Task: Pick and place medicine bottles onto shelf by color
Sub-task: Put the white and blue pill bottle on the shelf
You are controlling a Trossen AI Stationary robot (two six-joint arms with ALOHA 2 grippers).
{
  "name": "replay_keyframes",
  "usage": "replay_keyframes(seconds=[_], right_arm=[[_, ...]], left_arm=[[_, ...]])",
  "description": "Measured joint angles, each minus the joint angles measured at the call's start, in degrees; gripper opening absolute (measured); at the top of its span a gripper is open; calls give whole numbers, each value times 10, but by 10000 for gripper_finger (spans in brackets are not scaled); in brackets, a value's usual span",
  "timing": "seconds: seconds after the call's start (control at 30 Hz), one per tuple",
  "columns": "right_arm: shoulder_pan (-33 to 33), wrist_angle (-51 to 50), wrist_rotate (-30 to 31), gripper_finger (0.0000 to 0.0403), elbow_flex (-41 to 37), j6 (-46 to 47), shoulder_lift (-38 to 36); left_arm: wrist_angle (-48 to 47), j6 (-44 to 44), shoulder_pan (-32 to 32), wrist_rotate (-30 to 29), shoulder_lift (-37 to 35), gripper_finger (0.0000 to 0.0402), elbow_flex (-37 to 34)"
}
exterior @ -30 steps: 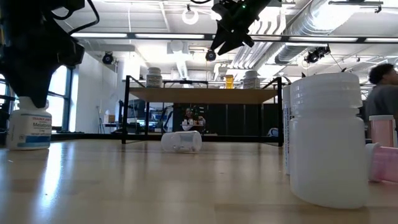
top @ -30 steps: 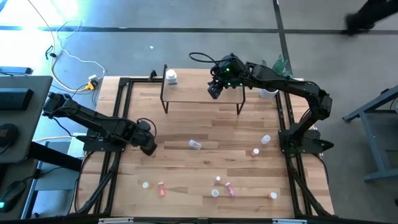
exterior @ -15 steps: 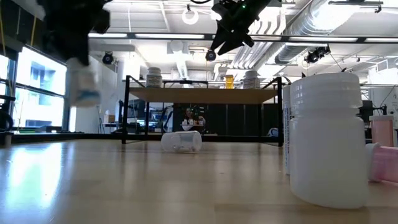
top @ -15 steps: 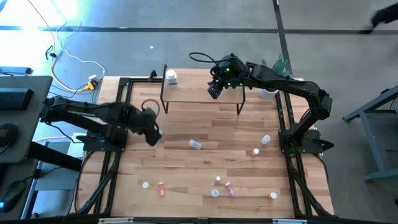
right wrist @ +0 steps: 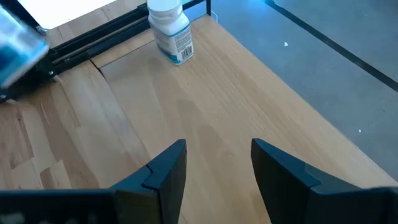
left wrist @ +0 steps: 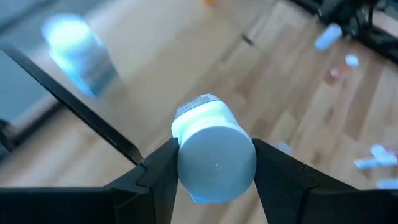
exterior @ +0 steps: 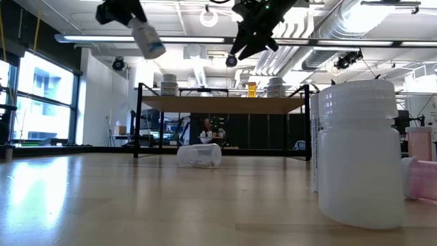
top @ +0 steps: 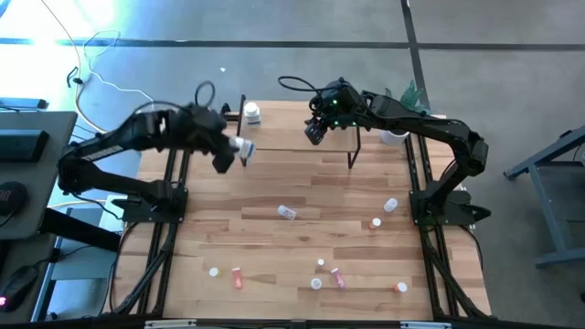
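Note:
My left gripper (top: pixel 235 150) is shut on a white medicine bottle (left wrist: pixel 213 151) and holds it in the air just off the shelf's left end. The shelf (top: pixel 297 139), light wood on thin black legs, stands at the table's far side. Another white bottle (top: pixel 251 113) stands upright on its far left corner. My right gripper (right wrist: pixel 214 163) hovers open and holds nothing above the shelf's right part. More small bottles lie on the table: a white one (top: pixel 287 212) on its side in the middle, and white, orange and pink ones (top: pixel 337 277) toward the near edge. My left gripper pinches the white bottle between its two fingers, one on each side (left wrist: pixel 180 168) of the end nearest the wrist. The fingers slant down toward the shelf, and the bottle runs along them. Its labelled end (exterior: pixel 153 46) sticks out past the fingertips. The bottle hangs tilted, clear of table and shelf.
A white pot (top: pixel 395 137) with a plant stands beside the shelf's right end. Black frame rails (top: pixel 174 174) run along the table's left and right sides. Two bottles (top: pixel 390 206) lie near the right arm's base. A large white bottle (exterior: pixel 358 150) stands close to the low camera.
My left gripper has lifted the white bottle off the table's left side. It has swung up and toward the far edge to the shelf's left end, rolling its wrist, so the once upright bottle now hangs tilted.

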Motion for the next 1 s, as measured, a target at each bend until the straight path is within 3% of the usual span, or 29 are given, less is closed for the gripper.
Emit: replay_keyframes(seconds=[0.27,0.47,0.67,1.0], right_arm=[[-21,9,5,172,0,0,0],[-39,8,5,172,0,-3,0],[-50,8,5,172,0,-4,0],[-60,8,5,172,0,-20,0]], left_arm=[[0,146,83,5,59,166,91],[-4,225,118,53,124,166,142],[-68,270,132,62,191,166,186],[-111,313,152,83,262,166,194]])
